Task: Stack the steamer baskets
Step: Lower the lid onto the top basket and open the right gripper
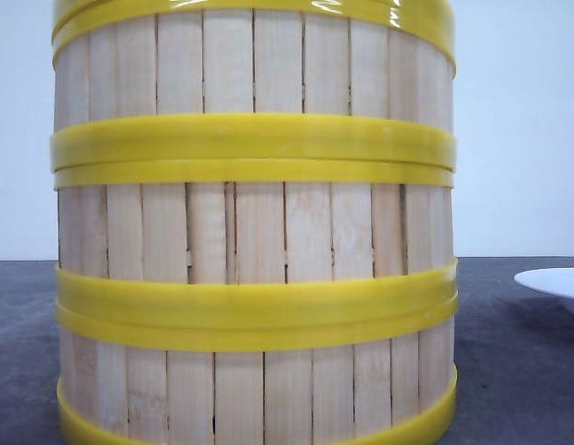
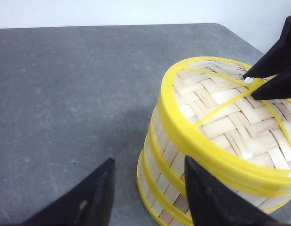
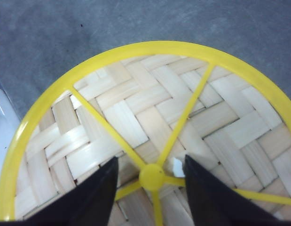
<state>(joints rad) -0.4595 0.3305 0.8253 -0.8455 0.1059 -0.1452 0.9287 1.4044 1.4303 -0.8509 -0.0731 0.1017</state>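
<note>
The front view shows my three steamer baskets (image 1: 254, 222) stacked on the grey surface (image 1: 22, 352) beside a white plate (image 1: 555, 283), while below my right claw (image 3: 151, 176), released astride the yellow hub, lies woven bamboo; my left claw (image 2: 147, 188) hangs released beside the stack's yellow rim.

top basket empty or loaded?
Can't tell. The right wrist view shows the stack's woven lid and yellow spokes; only the right gripper reaches it.
</note>
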